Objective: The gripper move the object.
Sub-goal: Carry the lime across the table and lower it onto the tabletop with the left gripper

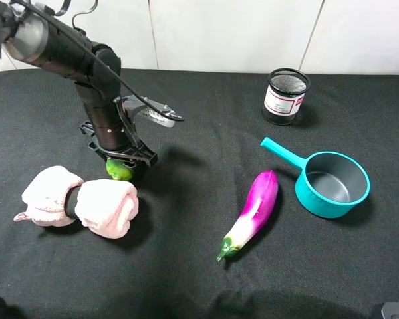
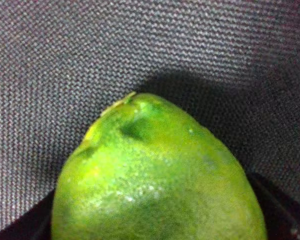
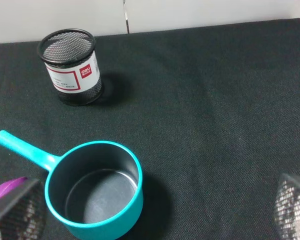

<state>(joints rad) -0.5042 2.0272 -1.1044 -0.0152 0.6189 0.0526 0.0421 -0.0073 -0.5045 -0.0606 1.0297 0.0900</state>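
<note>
The green lime [image 1: 119,170] sits at cloth level on the left of the black table, just behind a pink rolled towel. My left gripper [image 1: 123,164] points down and is closed around it. In the left wrist view the lime [image 2: 155,180] fills the picture, with dark fingers [image 2: 282,212] at its sides. My right gripper [image 3: 155,212] is open and empty, with its blurred fingertips [image 3: 294,207] far apart, facing towards the teal pot [image 3: 97,185]. The right gripper itself does not show in the high view.
A pink rolled towel [image 1: 80,201] with a black band lies right in front of the lime. A purple eggplant [image 1: 253,211] lies centre right, and a teal pot [image 1: 332,184] with a handle beside it. A black mesh cup [image 1: 285,96] stands behind.
</note>
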